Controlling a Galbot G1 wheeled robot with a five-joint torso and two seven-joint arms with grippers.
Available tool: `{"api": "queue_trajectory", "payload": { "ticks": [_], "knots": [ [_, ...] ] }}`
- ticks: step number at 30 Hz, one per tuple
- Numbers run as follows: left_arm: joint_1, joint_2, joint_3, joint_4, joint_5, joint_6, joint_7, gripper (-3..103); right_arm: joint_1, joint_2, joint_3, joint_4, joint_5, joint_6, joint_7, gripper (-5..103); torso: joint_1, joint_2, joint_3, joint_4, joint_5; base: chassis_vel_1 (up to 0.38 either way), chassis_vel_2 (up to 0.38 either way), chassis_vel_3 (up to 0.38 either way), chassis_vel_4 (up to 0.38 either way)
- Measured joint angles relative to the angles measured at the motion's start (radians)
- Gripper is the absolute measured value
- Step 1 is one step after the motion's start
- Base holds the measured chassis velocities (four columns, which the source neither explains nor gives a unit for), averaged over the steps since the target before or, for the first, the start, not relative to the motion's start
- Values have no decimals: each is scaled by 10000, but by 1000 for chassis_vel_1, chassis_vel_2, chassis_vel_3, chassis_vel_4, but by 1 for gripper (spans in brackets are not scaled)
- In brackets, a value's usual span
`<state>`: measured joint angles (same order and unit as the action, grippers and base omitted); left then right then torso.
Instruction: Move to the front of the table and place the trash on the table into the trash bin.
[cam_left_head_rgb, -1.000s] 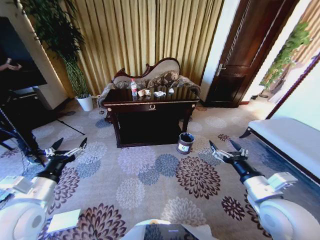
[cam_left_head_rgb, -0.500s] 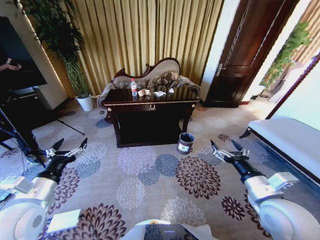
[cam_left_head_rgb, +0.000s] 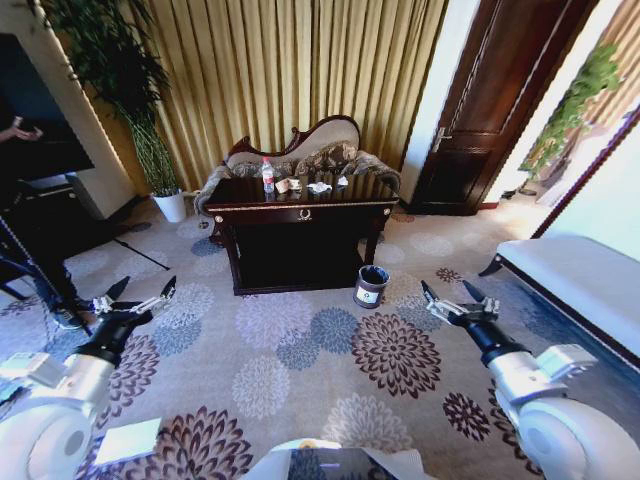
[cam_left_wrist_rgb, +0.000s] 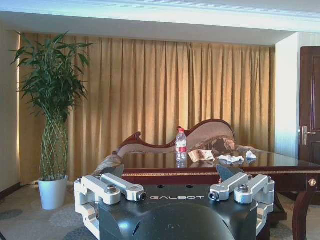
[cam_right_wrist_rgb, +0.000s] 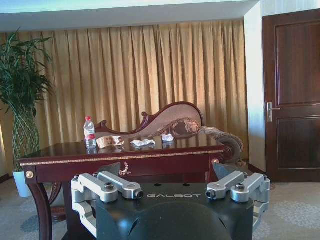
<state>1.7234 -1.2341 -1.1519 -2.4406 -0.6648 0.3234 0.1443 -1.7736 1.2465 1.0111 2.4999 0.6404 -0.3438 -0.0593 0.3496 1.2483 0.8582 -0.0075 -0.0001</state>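
From here the tabletop (cam_left_head_rgb: 300, 205) sits in the upper middle of my head view, well apart from both arms, with carpet between. The trash lies along its top: the bottle (cam_left_head_rgb: 267, 175) upright toward the left, the tan paper wad (cam_left_head_rgb: 283, 185) just beside it, the white tissue (cam_left_head_rgb: 319, 187) further right. The trash bin (cam_left_head_rgb: 371, 285) stands on the carpet by the table's right front leg.

My left tool (cam_left_head_rgb: 133, 297) hangs at lower left, fingers spread and empty; my right tool (cam_left_head_rgb: 452, 299) at lower right, likewise spread, holding nothing.

I judge the bottle light and stiff but slick, best taken round its labelled middle. The tissue and wad should be soft and nearly weightless; I would pinch each from above.

The wrist views look level across the top, so the bottle (cam_right_wrist_rgb: 89, 132), wad (cam_right_wrist_rgb: 109, 141) and tissue (cam_right_wrist_rgb: 143, 142) stand out in profile, and a second small white scrap (cam_right_wrist_rgb: 167, 137) shows further along. The head view alone gives me the bin and the floor I must cross.
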Motion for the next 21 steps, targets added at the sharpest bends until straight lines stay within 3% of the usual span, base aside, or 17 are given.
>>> {"api": "queue_trajectory", "payload": {
  "ticks": [12,21],
  "knots": [
    [17,-3,-1,2,5,-83,28,100,-11,20,5,0,0,6,-15,100,-2,2,-1,0,0,-20,17,13,-20],
    [52,5,-29,37,7,-250,71,100,-31,31,5,0,-4,17,-20,100,-2,0,0,0,-1,-165,166,171,-150]
  ]
}}
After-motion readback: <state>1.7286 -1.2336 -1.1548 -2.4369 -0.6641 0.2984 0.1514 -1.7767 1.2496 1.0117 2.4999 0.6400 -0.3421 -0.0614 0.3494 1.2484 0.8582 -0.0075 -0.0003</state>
